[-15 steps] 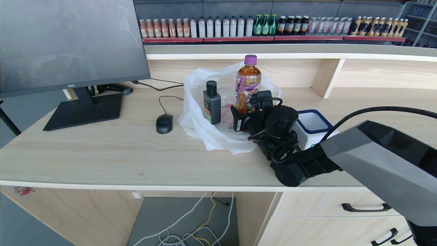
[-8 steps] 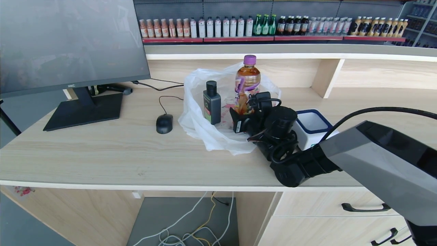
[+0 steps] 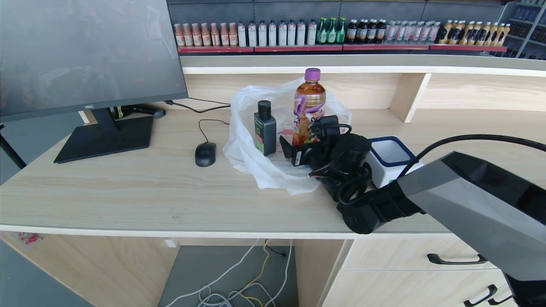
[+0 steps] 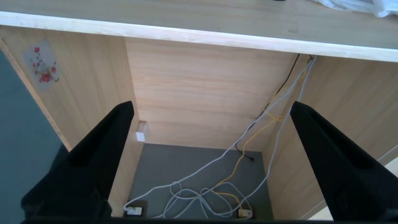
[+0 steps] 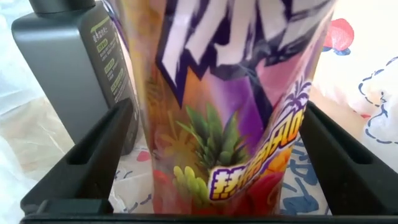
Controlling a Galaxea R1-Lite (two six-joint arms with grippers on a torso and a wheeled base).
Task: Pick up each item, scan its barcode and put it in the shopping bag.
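Purple-capped bottle stands in the bag; right claw has just spread, letting go. Bottle bagged. Left claw gapes, empty.

Thin crinkled translucent plastic bag; glossy printed wrap on bottle; matt dark plastic flask; matt wood-grain counter.

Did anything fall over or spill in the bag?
No, nothing stands out. The purple-capped drink bottle and the dark bottle both stand upright in the shopping bag, and nothing looks spilled.
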